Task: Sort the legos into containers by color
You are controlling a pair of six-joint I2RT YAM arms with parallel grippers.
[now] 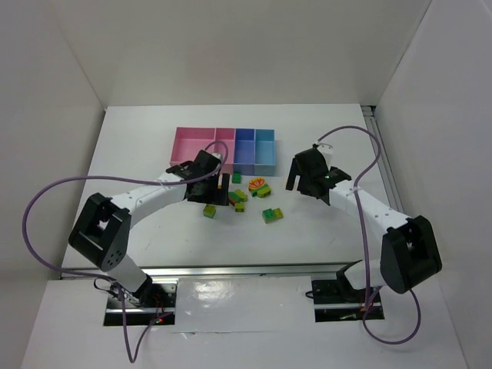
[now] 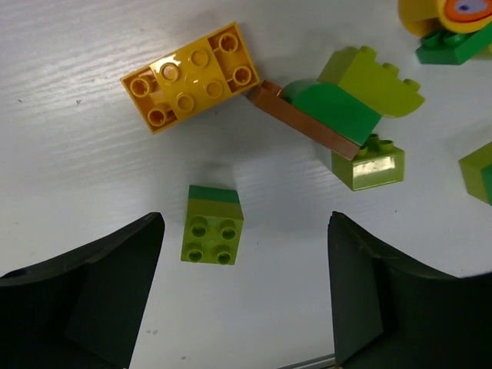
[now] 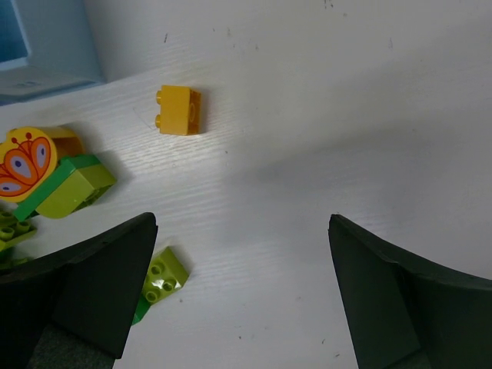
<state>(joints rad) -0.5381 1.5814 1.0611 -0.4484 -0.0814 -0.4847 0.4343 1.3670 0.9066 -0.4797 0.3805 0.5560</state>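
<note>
Legos [image 1: 246,196]: scattered mid-bench [image 1: 138,154], just in front of the containers [image 1: 192,146] toward the far edge. Left gripper [image 2: 247,254]: open over a yellow-green brick [image 2: 211,227]. Right gripper [image 3: 242,231]: open, empty, right of the pile.

White table [image 1: 138,227], white walls [image 1: 231,46] around it, silver rail [image 1: 384,163] along its right edge

No writing or numbers can be read; the round yellow plastic piece [image 3: 27,163] bears only a butterfly picture.
</note>
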